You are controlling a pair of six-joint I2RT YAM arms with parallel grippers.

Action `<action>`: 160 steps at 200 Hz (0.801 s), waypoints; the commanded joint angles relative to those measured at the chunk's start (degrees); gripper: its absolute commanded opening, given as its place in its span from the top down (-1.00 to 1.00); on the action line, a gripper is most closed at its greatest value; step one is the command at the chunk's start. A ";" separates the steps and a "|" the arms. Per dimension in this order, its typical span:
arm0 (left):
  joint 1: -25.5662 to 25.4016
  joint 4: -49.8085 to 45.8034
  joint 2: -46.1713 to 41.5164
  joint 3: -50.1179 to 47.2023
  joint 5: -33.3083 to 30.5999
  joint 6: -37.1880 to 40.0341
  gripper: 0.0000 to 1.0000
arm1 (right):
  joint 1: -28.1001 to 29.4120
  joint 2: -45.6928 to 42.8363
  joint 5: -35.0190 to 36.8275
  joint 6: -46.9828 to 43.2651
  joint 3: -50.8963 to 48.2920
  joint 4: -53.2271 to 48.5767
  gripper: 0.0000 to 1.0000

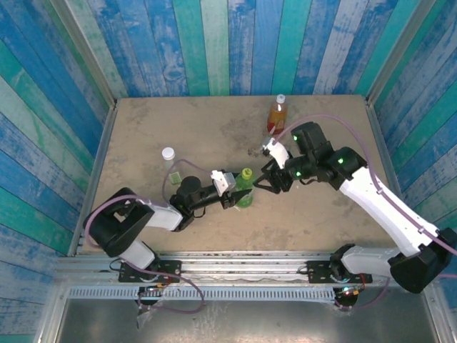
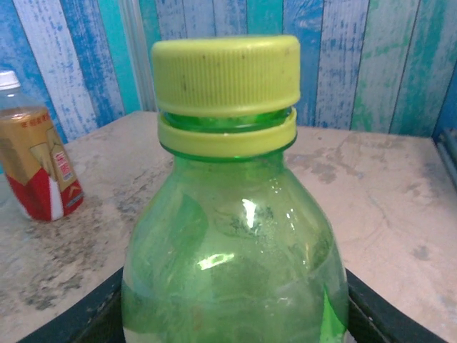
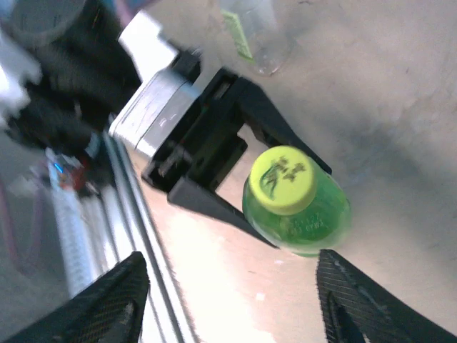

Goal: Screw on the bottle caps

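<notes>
The left gripper (image 1: 240, 194) is clamped on the green bottle (image 2: 235, 257), which is held up over the middle of the counter (image 1: 193, 128). The right gripper (image 3: 235, 293) hangs open above the yellow-green cap (image 3: 282, 180), touching nothing. A gap shows under the cap, so it may be only part-threaded. A skewed grasp could cross-thread it or tip the bottle.

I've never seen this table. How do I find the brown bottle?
On the sandy table, look to the far edge by the blue plank wall. The amber bottle stands there, right of middle. Its red label sets it apart from the green bottle and clear bottle.
</notes>
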 commanded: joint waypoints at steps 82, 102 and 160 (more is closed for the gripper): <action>-0.49 -31.81 -22.76 -1.29 -6.60 20.17 -0.16 | 13.50 0.31 20.22 -33.99 5.29 -7.61 -0.40; -0.60 -34.52 -24.29 -1.29 -6.22 21.66 -0.17 | 14.47 2.99 20.14 -36.17 7.51 -8.39 -0.36; -0.62 -36.28 -25.65 -1.77 -4.35 24.20 -0.19 | 16.32 11.44 20.01 -39.75 14.28 -11.71 -0.08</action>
